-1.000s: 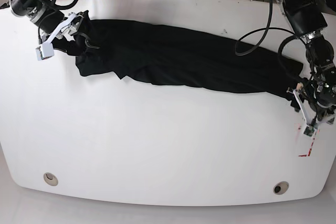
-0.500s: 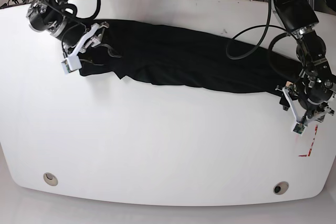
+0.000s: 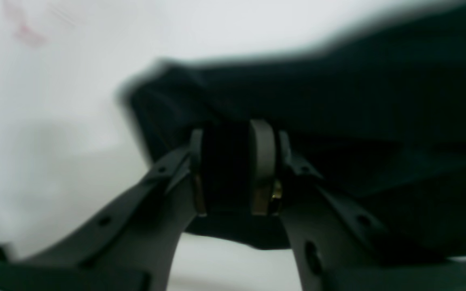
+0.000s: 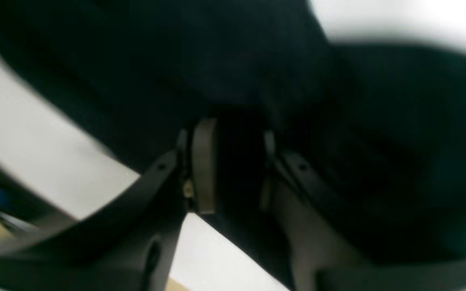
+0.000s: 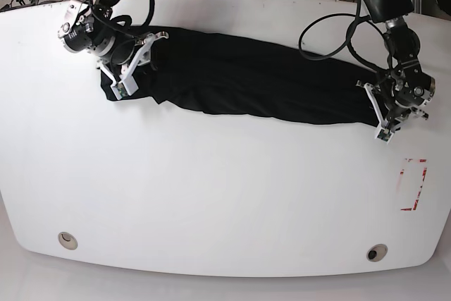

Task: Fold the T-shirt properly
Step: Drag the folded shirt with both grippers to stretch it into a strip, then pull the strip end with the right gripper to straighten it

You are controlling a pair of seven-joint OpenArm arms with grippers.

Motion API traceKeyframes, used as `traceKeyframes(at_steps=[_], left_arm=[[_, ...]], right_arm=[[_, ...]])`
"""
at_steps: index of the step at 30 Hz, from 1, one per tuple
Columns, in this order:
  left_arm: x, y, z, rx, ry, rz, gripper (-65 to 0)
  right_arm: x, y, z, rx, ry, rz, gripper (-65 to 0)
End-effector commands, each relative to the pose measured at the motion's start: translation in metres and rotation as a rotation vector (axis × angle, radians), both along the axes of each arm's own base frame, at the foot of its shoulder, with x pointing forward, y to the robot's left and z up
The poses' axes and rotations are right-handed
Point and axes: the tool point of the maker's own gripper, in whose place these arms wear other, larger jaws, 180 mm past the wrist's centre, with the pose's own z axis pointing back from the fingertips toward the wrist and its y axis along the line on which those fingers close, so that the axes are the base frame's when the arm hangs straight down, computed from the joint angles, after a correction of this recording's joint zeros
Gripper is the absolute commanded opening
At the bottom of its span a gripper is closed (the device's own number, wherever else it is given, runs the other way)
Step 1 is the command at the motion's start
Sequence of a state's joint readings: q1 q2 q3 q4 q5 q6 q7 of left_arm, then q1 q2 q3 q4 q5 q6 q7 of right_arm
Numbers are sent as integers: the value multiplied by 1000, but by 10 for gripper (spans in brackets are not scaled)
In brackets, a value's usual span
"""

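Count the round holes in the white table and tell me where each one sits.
2. One hole near the table's front left corner, the other hole near its front right corner. The T-shirt may hide more.

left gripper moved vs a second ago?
Yes. In the base view the left gripper has gone away from the red mark on the table, onto the T-shirt's end.

base: high overhead, looks down on whole table (image 5: pixel 211 195) | left wrist: close, along fingers (image 3: pixel 262 161), blurred | right wrist: close, same way, blurred | shared: T-shirt (image 5: pixel 246 79) ends, left and right
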State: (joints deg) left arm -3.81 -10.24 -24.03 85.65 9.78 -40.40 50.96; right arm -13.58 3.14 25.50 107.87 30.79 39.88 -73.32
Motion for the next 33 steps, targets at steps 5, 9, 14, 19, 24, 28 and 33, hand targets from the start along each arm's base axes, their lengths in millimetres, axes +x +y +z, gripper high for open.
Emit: traceKeyframes(at_steps=[5,9,14,19,24,28,33], left_arm=[[-24,32,-10,-4,15,92,-524],[-42,30,-21,-4,54,92,-524],[-53,14,-28,-22,65,84,-524],[-53,0,-25,-32,57,86,-524],[-56,1,-24,-14,95,94,-524],[-57,-6,-27,-30,98,95,-524],[-58,-7,-28,-32,103,94,-524]], right_arm=[[-4,-44,-27,-119,78,22,-498],[7,-55,-37,-135,77,68,-498],[21,-55,-55,-102,87,91,-498],[38,-59,-65,-81,77,87,-503],[56,-85,-42,-118,24,55,-504],[63,-107,1,-143,-55,7,-501],[70,-103,60,-124,-205,-13,-499]])
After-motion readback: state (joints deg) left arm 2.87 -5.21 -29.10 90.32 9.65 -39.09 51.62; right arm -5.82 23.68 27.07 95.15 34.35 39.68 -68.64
